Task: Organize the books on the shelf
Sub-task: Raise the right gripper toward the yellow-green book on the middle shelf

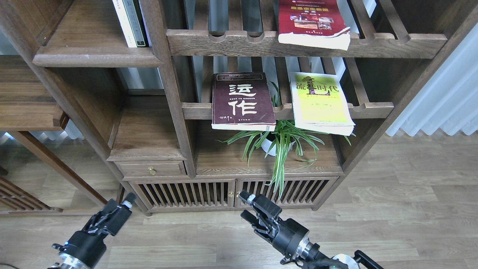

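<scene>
Maroon book (242,101) and yellow book (321,102) lie on the lower rack (373,109), red book (312,22) above. Right fingers (245,204) spread, empty; left fingers' (127,201) state unclear.

three paperbacks (243,101), two upright thin volumes (130,22), one potted plant (278,144), two grippers (244,205).

A home-like room, a study or sitting room. A dark wooden display cabinet (149,142) fills the view from nine to two o'clock, with paperbacks, a small brass-knobbed drawer (151,169) and a potted spider plant (280,144) at centre. Wood-plank flooring (403,209) lies at four o'clock and white curtains (444,101) hang at three.
</scene>
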Robot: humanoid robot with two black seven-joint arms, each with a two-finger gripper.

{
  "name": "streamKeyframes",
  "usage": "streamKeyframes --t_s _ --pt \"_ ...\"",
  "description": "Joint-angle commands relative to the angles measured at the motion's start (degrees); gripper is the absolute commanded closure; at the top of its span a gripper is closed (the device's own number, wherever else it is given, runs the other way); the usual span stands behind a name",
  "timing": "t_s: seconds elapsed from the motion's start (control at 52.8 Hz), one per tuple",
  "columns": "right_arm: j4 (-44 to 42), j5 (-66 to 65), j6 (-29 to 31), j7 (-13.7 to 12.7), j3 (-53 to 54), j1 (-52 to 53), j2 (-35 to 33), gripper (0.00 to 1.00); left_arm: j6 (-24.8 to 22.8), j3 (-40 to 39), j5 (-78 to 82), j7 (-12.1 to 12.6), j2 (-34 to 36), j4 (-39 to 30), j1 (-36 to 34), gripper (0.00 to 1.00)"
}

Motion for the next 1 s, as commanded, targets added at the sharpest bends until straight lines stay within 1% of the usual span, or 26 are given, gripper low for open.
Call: streamKeyframes --t_s 0.0,0.076,0.095,0.133,0.17,0.227,0.341,0.36,0.379,0.417,0.606,0.814,0.984 --pt "0.2 -1.5 0.1 0.0 1.1 0.0 0.2 0.01 -3.2 -2.1 0.2 1.0 -0.5 1.7 -1.5 0.0" --pt "0.3 -1.6 0.2 0.1 2.0 0.2 0.3 0.01 -3.2 -2.0 0.2 2.2 -1.1 1.9 -3.6 0.0" --pt "0.3 -1.6 0.2 0.1 2.3 0.3 0.2 0.01 -3.2 -2.4 0.2 3.1 -1.4 1.8 -4.1 0.0" --pt "0.3 -1.6 0.2 0.3 2.5 0.4 0.2 0.01 -3.2 -3.2 0.2 3.3 -1.8 1.8 -4.3 0.0" --pt "0.1 -1.6 0.4 0.4 2.7 0.6 0.1 0.01 -3.2 -5.7 0.2 4.4 -2.3 2.2 -4.4 0.0" --pt "0.1 -1.6 0.8 0.4 2.9 0.6 -0.4 0.01 -3.2 -8.8 0.2 4.4 -2.9 3.0 -4.1 0.0" --pt "0.1 -1.6 2.4 0.1 2.8 0.8 -2.0 0.01 -3.2 -11.7 0.1 4.5 -4.0 4.3 -4.2 0.0" --pt "0.1 -1.6 2.8 0.1 2.8 0.8 -2.1 0.01 -3.2 -11.8 0.1 4.5 -4.0 4.4 -4.2 0.0" --pt "0.0 -1.4 5.1 -0.1 2.7 1.0 -2.9 0.01 -3.2 -11.9 0.1 4.5 -4.1 4.6 -4.2 0.0" --pt "0.0 -1.4 6.2 -0.2 2.7 1.3 -3.0 0.01 -3.2 -12.0 0.1 4.5 -4.1 4.9 -4.2 0.0" --pt "-0.4 -1.5 7.7 -0.5 2.9 2.6 -3.3 0.01 -3.2 -12.4 0.1 4.5 -5.2 5.3 -4.0 0.0" --pt "-3.7 -1.5 13.1 -0.6 2.4 4.1 -4.6 0.01 -3.2 -12.7 0.1 4.4 -5.5 5.3 -3.7 0.0" --pt "-4.7 -1.4 13.2 -0.4 2.9 4.6 -4.1 0.01 -3.2 -12.7 0.1 4.4 -5.6 5.3 -3.7 0.0"
